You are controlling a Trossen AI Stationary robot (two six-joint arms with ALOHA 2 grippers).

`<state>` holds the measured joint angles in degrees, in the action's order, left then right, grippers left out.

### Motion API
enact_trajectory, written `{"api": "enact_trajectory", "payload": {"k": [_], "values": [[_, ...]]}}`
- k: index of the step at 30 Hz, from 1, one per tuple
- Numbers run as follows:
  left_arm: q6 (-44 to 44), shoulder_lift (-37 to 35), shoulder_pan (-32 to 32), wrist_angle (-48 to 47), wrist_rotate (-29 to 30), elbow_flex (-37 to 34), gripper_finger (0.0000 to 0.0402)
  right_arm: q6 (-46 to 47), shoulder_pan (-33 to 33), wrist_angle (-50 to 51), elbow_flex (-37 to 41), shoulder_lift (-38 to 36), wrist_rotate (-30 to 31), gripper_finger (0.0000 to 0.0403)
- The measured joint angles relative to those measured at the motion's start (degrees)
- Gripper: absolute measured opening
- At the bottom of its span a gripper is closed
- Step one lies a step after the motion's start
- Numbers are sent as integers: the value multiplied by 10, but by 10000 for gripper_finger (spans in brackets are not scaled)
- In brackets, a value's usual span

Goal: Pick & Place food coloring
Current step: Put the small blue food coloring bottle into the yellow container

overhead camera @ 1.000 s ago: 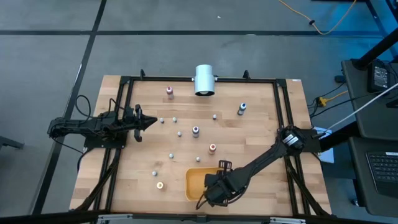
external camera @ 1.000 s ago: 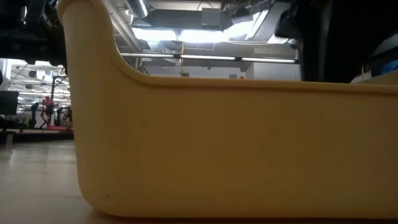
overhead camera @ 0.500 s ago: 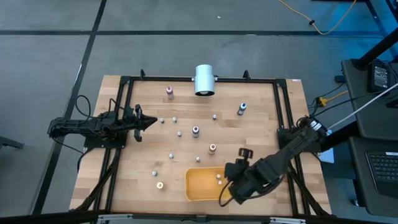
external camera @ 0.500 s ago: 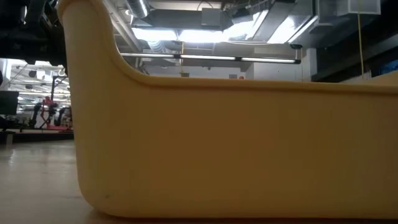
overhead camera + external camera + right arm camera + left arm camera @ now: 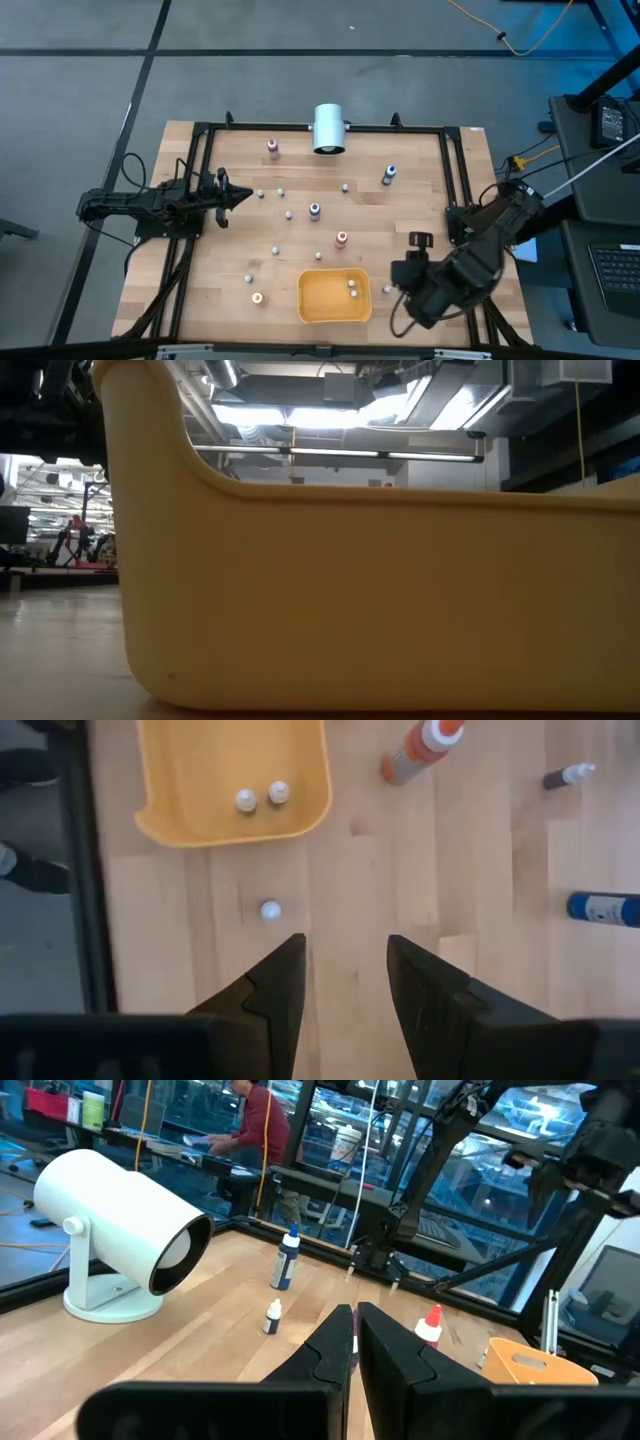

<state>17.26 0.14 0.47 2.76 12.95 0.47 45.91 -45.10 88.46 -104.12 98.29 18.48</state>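
Tiny food coloring bottles stand scattered on the wooden table: a pink-topped one, a blue one, a red-topped one and several whitish ones. Two whitish-topped bottles lie inside the orange tray near the front edge. Another stands on the table just right of the tray. My right gripper hangs open above the table right of the tray, pointing steeply down, with nothing between its fingers. My left gripper waits shut and level at the table's left.
A big white cylinder on a stand sits at the far edge. A black frame runs around the table. The tray's wall fills the low view. People show in the room beyond, in the left wrist view.
My right gripper has risen from low over the orange tray and drawn away toward the table's right edge, turning a little. The whitish bottles in the tray, hidden under it before, now show. The left arm has kept still.
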Motion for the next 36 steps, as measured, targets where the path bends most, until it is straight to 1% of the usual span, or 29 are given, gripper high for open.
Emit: {"api": "enact_trajectory", "payload": {"k": [3,6,11,15,18,23,31,36], "values": [[0,0,0,0,0,0,17,-12,-24,3,0,-23,0,145],[0,0,0,0,0,0,17,-10,-43,3,8,-49,16,145],[0,0,0,0,0,0,17,5,-63,-21,75,-95,20,145],[0,0,0,0,0,0,17,-2,-66,-94,152,-131,17,145],[0,0,0,0,0,0,17,-23,-65,-157,215,-153,0,145],[0,0,0,0,-1,0,17,-44,-49,-255,306,-170,-23,145],[0,0,0,0,-2,0,17,-59,-12,-370,397,-170,-62,145],[0,0,0,0,-2,0,17,-59,-4,-420,433,-170,-66,146]]}}
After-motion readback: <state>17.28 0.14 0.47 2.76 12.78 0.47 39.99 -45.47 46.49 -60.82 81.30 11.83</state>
